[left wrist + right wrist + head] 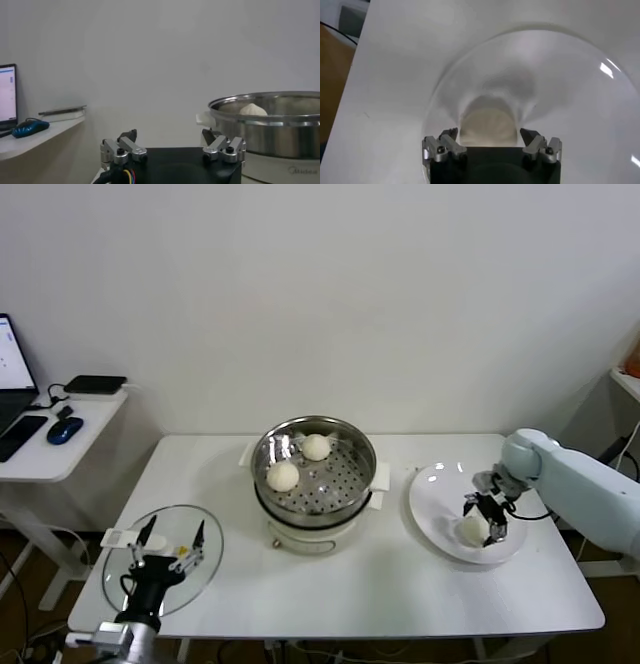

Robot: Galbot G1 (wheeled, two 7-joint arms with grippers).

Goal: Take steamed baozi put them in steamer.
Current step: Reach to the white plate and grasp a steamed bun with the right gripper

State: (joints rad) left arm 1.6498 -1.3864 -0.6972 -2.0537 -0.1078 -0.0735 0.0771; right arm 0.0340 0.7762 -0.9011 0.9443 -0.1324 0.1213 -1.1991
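Two steamed baozi already lay inside the steamer (315, 474) at the middle of the white worktop (400, 584): one bun (316, 447) toward the back of the perforated floor and another (283, 476) nearer the front on the robot's left side, well apart from each other and both resting flat. A third bun (473, 529) sat on the white plate (440, 489) to the robot's right of the steamer, and no further bun could be seen on that plate or anywhere else on the worktop. The right pincer (487, 521) was down over this third bun; in the right wrist view the right pincer (490, 137) stood spread, a finger on each side of the bun (487, 127), and whether the pads touched the dough could not be made out. The bun looked to rest on the plate, so the grip on it was judged not yet made. The left pincer (171, 544) hung idle and spread above the glass lid (205, 529) lying flat near the front left corner, pinching nothing; the left wrist view showed the left pincer (172, 145) empty, with the steamer (270, 125) beyond it. As a judgement, two transfers were finished and what remained was to close on the plate's bun, lift it, carry it across and set it down on the free part of the steamer floor.
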